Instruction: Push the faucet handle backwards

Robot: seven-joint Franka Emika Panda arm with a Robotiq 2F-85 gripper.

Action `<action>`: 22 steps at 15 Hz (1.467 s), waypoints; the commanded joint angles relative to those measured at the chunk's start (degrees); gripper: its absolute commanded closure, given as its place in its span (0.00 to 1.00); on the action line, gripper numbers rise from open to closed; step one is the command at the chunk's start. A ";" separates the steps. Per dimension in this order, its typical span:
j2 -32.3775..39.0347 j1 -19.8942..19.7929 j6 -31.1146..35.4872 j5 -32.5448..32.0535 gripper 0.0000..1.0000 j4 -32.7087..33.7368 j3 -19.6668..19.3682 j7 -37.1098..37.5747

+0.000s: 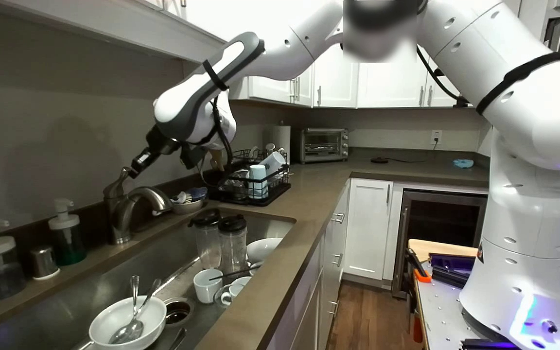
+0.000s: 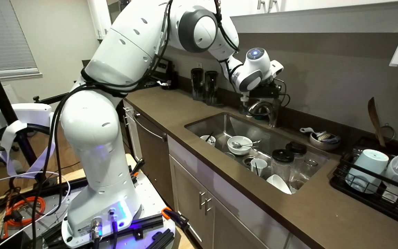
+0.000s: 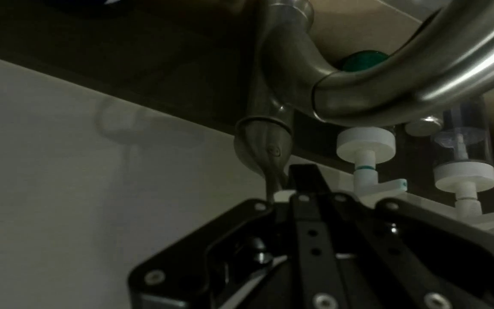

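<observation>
The faucet handle [image 1: 118, 181] is a slim brushed-metal lever rising from the top of the gooseneck faucet's body. In the wrist view the handle [image 3: 274, 171] runs from the rounded faucet top to the gripper's fingertips, where its end is hidden. My gripper [image 1: 136, 170] is shut and empty, its tip at the handle's upper end, on the side toward the dish rack. In the wrist view the fingertips [image 3: 308, 177] are together just beside the lever; whether they touch it I cannot tell. In an exterior view the gripper [image 2: 265, 92] hides the handle above the faucet [image 2: 273, 116].
Soap bottles [image 1: 66, 233] and a small metal cup [image 1: 43, 261] stand beside the faucet. The sink [image 1: 280, 224] holds bowls, mugs and lidded clear cups. A brush bowl [image 1: 187, 206] and dish rack [image 1: 263, 192] stand on the counter. The wall is close behind the faucet.
</observation>
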 commanded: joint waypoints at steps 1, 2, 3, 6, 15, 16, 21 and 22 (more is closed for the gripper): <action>2.96 -1.14 -2.08 -0.86 1.00 4.77 1.57 -1.83; 3.55 -1.04 -2.35 -0.88 1.00 5.58 1.53 -1.82; 3.99 -0.85 -2.42 -0.92 1.00 6.23 1.32 -1.74; 5.46 -1.20 -2.13 -0.84 1.00 8.34 1.81 -1.96; 6.18 -2.48 -1.86 -0.71 1.00 9.94 3.15 -2.15; 6.07 -2.67 -2.46 -0.68 1.00 10.01 3.44 -2.22; 6.59 -2.99 -3.87 -0.77 1.00 11.10 4.30 -3.01; 6.73 -3.14 -3.38 -0.69 1.00 11.32 4.65 -3.31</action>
